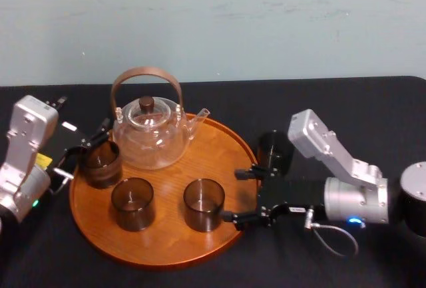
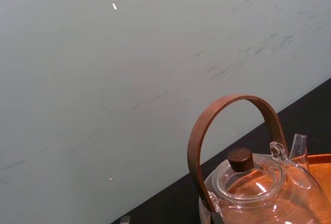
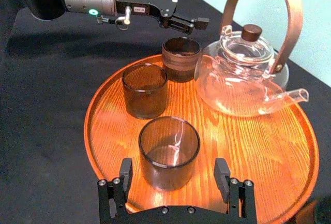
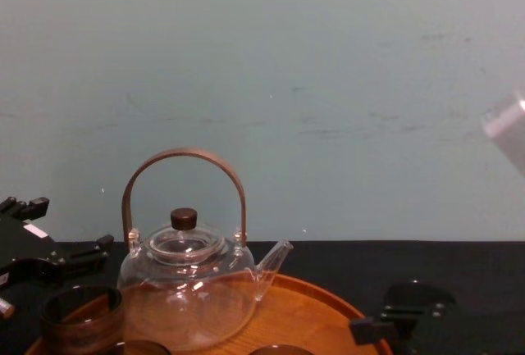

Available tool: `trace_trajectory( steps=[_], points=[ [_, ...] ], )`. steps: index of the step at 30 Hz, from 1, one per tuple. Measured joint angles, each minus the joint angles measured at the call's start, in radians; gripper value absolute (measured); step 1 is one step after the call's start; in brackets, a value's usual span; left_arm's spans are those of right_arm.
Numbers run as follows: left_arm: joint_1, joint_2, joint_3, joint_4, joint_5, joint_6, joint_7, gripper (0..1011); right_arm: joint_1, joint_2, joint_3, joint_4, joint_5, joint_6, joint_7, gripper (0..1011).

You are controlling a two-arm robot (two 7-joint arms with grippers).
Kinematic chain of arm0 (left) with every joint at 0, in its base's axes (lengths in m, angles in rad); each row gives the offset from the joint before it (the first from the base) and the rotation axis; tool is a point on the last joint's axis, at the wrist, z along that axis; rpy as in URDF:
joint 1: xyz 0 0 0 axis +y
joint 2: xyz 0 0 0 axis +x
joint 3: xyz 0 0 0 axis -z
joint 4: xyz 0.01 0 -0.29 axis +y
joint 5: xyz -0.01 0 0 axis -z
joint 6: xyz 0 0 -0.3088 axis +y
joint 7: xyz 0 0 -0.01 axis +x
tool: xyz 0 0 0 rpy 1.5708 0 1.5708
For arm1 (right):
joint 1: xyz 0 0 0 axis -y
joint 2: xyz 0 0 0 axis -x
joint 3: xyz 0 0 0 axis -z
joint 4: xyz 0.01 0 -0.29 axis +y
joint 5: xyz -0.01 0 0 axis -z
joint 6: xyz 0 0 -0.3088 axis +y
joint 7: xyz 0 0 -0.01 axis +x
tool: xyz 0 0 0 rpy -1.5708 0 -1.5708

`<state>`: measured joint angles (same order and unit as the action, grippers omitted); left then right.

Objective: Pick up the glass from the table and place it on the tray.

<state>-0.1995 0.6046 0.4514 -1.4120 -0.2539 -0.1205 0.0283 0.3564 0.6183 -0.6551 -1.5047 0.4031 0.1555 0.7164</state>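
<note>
On the round orange-brown tray [image 1: 223, 145] stand three brown glasses and a glass teapot [image 1: 152, 135]. The front right glass [image 1: 203, 203] [image 3: 169, 151] rests on the tray [image 3: 258, 146] just ahead of my right gripper [image 1: 233, 195] [image 3: 173, 166]. That gripper is open, with a finger to either side of the glass and neither touching it. A darker glass [image 1: 275, 151] stands on the black table beside the tray's right rim, behind the right gripper. My left gripper [image 1: 90, 148] [image 3: 195, 5] is open at the back left glass [image 1: 101, 163] [image 3: 181, 58].
A third glass [image 1: 132, 203] [image 3: 145, 89] sits at the tray's front left. The teapot [image 4: 184, 281] with its brown hoop handle fills the tray's back. A black cloth [image 1: 373, 115] covers the table, and a pale wall runs behind it.
</note>
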Motion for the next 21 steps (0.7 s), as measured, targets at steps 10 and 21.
trace_trajectory(
  steps=[10,21],
  points=[
    [0.0,0.0,0.0,0.0,0.0,0.0,0.0,1001,-0.067,0.087,0.058,-0.078,0.042,-0.005,-0.021,1002],
    [0.0,0.0,0.0,0.0,0.0,0.0,0.0,1002,-0.137,0.12,0.142,-0.1,0.067,0.006,-0.118,1003]
  ],
)
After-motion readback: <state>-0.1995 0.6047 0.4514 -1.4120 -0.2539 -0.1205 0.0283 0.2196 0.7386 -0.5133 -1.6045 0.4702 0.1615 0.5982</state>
